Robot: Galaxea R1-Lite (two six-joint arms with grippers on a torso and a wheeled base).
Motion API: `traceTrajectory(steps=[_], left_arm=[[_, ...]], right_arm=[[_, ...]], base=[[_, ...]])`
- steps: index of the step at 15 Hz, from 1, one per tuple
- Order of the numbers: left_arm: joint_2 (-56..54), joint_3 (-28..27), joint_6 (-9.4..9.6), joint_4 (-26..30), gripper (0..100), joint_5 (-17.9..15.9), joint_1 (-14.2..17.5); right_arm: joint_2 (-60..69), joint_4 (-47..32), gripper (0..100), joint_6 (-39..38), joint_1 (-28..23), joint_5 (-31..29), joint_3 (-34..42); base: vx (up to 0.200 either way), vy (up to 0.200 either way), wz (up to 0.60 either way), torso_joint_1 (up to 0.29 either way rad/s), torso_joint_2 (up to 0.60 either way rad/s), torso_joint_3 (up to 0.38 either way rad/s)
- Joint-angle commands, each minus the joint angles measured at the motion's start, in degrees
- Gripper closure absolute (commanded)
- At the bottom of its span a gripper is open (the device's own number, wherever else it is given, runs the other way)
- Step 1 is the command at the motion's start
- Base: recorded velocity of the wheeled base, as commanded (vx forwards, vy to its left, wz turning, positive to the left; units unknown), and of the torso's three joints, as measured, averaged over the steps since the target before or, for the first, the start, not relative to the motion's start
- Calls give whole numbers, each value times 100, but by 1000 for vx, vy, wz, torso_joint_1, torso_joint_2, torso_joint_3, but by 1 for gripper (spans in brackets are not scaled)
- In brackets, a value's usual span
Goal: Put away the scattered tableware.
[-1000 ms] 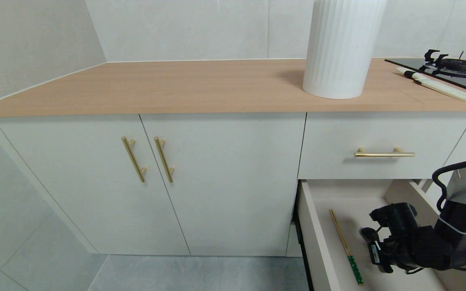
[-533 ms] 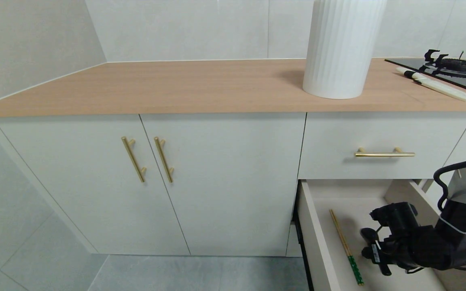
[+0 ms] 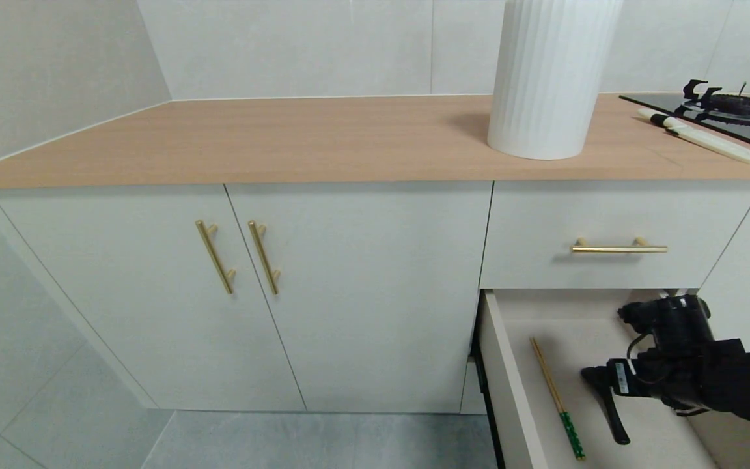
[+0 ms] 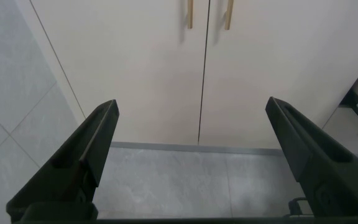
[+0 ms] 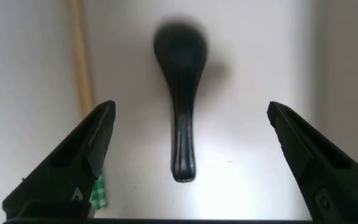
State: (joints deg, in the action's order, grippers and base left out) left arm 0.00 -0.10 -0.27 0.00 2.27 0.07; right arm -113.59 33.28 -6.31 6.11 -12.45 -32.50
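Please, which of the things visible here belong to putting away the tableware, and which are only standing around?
Belong to the job: drawer, open; chopsticks and black spoon lying in it; right gripper, open over the spoon; perhaps the white knife on the counter.
Just lying about: white ribbed vase; gas burner; closed cabinet doors.

Your wooden table (image 3: 284,140) carries a tall white ribbed container (image 3: 547,78), standing upright. A pale knife (image 3: 697,135) lies flat near the right end, just beside a black hob (image 3: 733,111). Below, the open drawer (image 3: 512,384) holds chopsticks (image 3: 554,397) along its left side and a black spoon (image 5: 180,124) lying flat beside them, apart.
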Motion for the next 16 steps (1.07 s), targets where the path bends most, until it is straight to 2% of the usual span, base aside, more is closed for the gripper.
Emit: traceTrajectory(steps=[1, 2, 3, 4, 6, 13, 16], left_arm=[[9, 1, -8, 0, 0, 2, 1], [9, 1, 0, 0, 0, 2, 1], [9, 1, 0, 0, 0, 2, 1], [9, 1, 0, 0, 0, 2, 1], [9, 1, 0, 0, 0, 2, 1], [9, 1, -8, 0, 0, 2, 1], [9, 1, -17, 0, 0, 2, 1]], right_arm=[[1753, -955, 0, 7, 13, 32, -28], [2157, -1324, 0, -1, 40, 41, -72], [2157, -1324, 0, -1, 40, 41, -72], [2904, -2106, 0, -1, 48, 76, -195], [3344, -2642, 0, -19, 57, 269, -160], [4284, -3293, 0, 16, 31, 313, -178], [4425, -3513, 0, 148, 31, 313, -187]], base=[[0, 0, 0, 0, 0, 0], [0, 0, 0, 0, 0, 0], [0, 0, 0, 0, 0, 0], [0, 0, 0, 0, 0, 0], [0, 0, 0, 0, 0, 0], [0, 0, 0, 0, 0, 0], [-200, 0, 0, 2, 1, -1]])
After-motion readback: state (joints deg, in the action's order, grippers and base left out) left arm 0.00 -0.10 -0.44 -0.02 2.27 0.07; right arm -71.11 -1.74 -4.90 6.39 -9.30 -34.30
